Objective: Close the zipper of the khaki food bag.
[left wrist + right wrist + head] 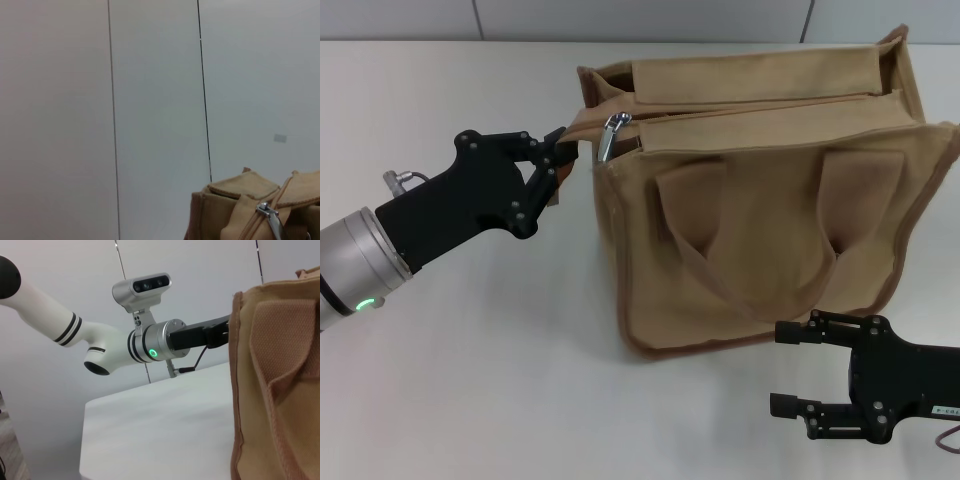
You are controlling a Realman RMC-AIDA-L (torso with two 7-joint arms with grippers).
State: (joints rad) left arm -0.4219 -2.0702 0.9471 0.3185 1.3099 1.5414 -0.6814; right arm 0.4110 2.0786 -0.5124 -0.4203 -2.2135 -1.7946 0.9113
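The khaki food bag [760,220] stands upright on the white table, one looped handle hanging down its front. The zipper [760,108] runs along the bag's top. Its silver pull tab [611,135] hangs at the bag's left end and also shows in the left wrist view [272,220]. My left gripper [563,150] is at the bag's top left corner, shut on a tan fabric tab [582,122] that sticks out of the zipper's end. My right gripper [790,370] is open and empty, low at the bag's front right, not touching it.
The white table [470,380] spreads to the left and in front of the bag. A pale panelled wall [150,100] stands behind. The right wrist view shows the bag's side [275,390] close by and the left arm [165,340] beyond it.
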